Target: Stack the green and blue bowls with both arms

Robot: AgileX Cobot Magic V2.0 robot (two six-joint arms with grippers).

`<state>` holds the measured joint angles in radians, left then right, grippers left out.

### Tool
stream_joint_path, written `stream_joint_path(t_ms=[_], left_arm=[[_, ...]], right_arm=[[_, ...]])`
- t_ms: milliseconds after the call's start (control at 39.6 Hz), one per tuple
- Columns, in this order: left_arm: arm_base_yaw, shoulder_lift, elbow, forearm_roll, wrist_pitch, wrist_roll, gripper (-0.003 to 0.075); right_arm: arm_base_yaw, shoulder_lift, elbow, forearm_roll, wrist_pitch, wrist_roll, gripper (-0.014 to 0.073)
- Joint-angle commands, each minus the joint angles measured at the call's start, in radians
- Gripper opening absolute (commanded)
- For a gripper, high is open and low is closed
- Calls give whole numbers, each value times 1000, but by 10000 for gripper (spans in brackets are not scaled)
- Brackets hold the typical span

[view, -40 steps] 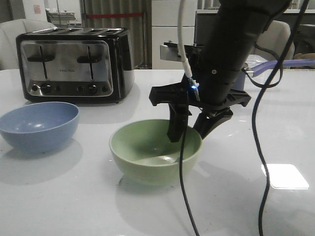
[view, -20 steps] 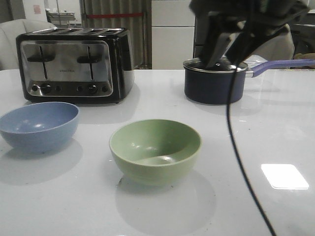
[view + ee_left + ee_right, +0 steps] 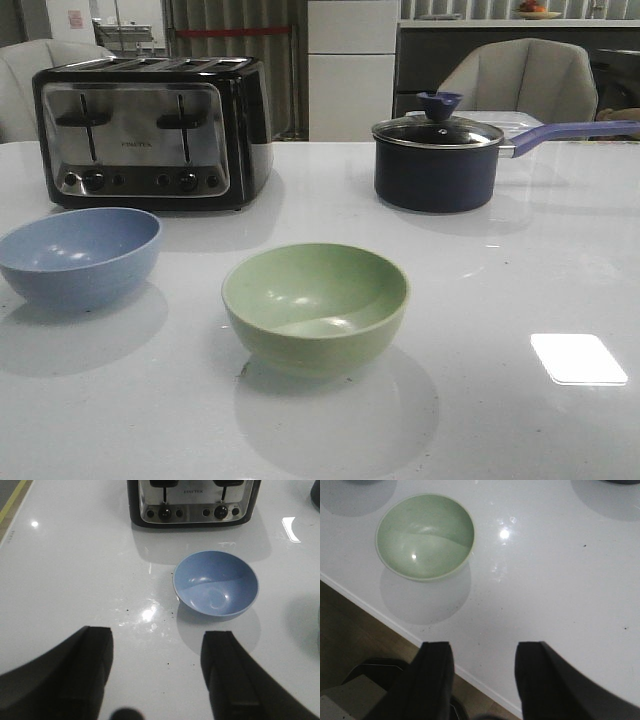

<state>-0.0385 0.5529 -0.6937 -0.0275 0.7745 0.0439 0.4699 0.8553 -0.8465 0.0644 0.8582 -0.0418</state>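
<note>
Resting on a glossy white table (image 3: 520,280), the green bowl (image 3: 315,305) stands upright near the front centre, empty, with its shadow and a faint reflection beneath it. The blue bowl (image 3: 78,252) stands upright well apart from it, toward the robot's left, also empty. The two bowls are not stacked and do not touch.

Behind the blue bowl sits a black and chrome four-slot toaster (image 3: 150,130), its control knobs facing the camera. Toward the far right stands a dark saucepan (image 3: 436,170) with a glass lid and a purple handle pointing right. A bright rectangular patch of reflected light (image 3: 578,358) lies on the table at front right. Small dark specks are scattered over the table surface in both wrist views.

Beyond the table, the room shows a light upholstered chair (image 3: 522,80), a second pale chair at far left, a white cabinet (image 3: 350,65) and a dim corridor.

Neither arm appears in the front view. The left gripper (image 3: 157,667) hangs above the table near the blue bowl, jaws spread wide and holding nothing. The right gripper (image 3: 482,680) hangs over the table edge, clear of the green bowl, jaws likewise parted and empty. A brown floor (image 3: 350,630) shows below the table edge.
</note>
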Motion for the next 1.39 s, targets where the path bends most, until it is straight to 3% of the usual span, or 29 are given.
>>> stream_joint_path(t_ms=[0,430,606,960,1364], left_arm=[[-10,9,-29,-5,-74,-10,456],[-10,9,-31,-5,-69,2,456],[-10,64,-83,-3,33,31,456],[-10,331,-206,-20,61,36,456],[-10,771,-402,-30,39,36,461]], right_arm=[[0,-81,18,-12,-34,-27,416],[0,-238,93,-13,-27,-36,416],[0,-238,93,-13,-26,-36,416],[0,-238,93,-13,-26,-36,416],[0,-238,93,-13,-26,-36,416]])
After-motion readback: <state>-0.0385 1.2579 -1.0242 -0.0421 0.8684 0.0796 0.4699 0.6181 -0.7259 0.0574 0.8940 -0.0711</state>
